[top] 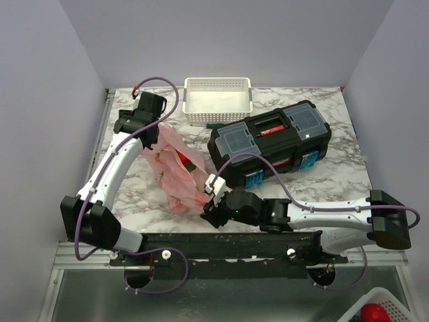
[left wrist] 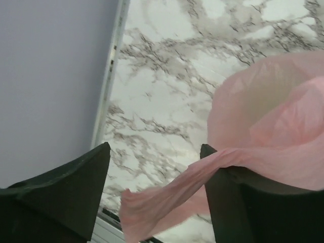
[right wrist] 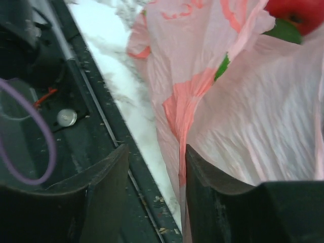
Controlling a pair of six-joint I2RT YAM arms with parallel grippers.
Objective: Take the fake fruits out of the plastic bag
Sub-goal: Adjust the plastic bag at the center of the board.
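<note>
The pink plastic bag (top: 171, 169) lies crumpled on the marble table between both arms. A red fruit (right wrist: 298, 11) shows at its mouth in the right wrist view, with a bit of green (right wrist: 286, 31) beside it; the other fake fruits are hidden. My left gripper (top: 151, 131) is at the bag's far end. It is open (left wrist: 156, 147), and a loose strip of bag (left wrist: 167, 195) drapes over its right finger. My right gripper (top: 212, 201) is at the bag's near end. It is open (right wrist: 156, 149), and the bag's edge (right wrist: 182, 131) brushes its right finger.
A black toolbox (top: 269, 141) stands right of the bag, close to my right arm. A white perforated basket (top: 218, 94) sits at the back, with a green-handled tool (top: 208, 125) in front of it. The table's near rail (right wrist: 96, 96) runs just under my right gripper.
</note>
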